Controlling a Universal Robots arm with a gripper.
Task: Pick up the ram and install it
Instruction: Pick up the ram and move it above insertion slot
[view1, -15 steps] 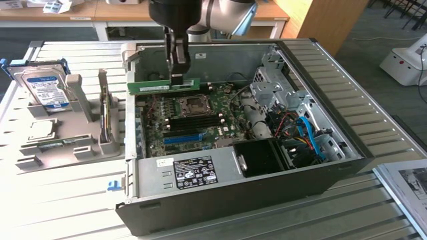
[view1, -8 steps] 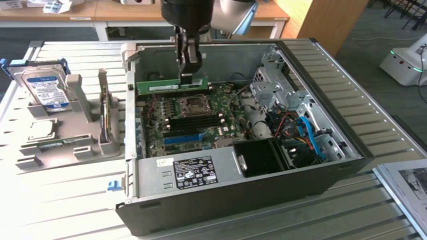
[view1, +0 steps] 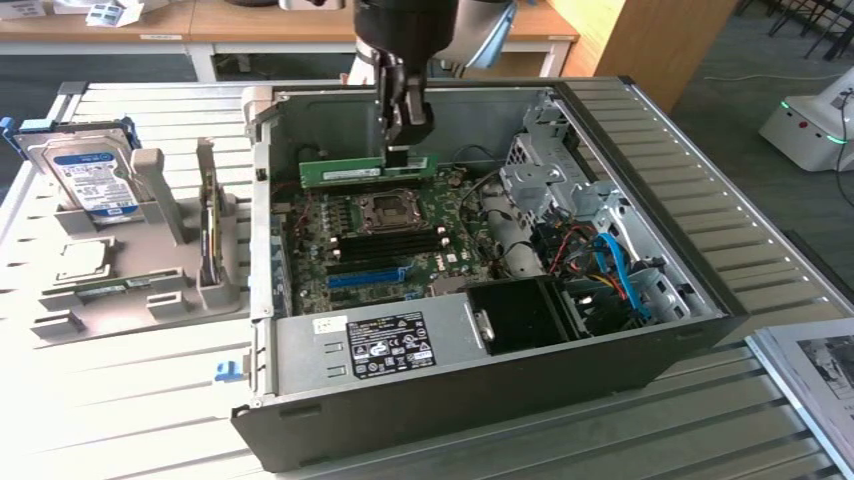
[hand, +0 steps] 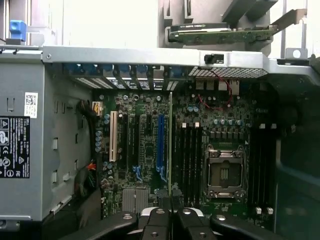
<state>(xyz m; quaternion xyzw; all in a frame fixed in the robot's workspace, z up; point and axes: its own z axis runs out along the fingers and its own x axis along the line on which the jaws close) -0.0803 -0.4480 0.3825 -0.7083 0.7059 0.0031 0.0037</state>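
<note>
Open computer case (view1: 534, 400) lies on its side on the slatted tabletop (view1: 134, 420). Inside the case we note a motherboard (view1: 307, 250) with bare CPU socket (view1: 390, 207) and a blue slot (view1: 363, 277). The power supply (view1: 387, 345) sits at the case's near end, with blue cables (view1: 617, 270) at its right wall. To the exterior view's left of the case, a grey stand (view1: 120, 300) holds a hard drive (view1: 91, 178) upright.

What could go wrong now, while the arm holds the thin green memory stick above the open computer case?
1. The fingers grip the long, thin green ram stick off-centre, toward the exterior view's right end; it might tilt or slip when pressed.
2. In the wrist view its edge lies beside the black memory slots, not over one; lowered so, it could hit the green motherboard.
</note>
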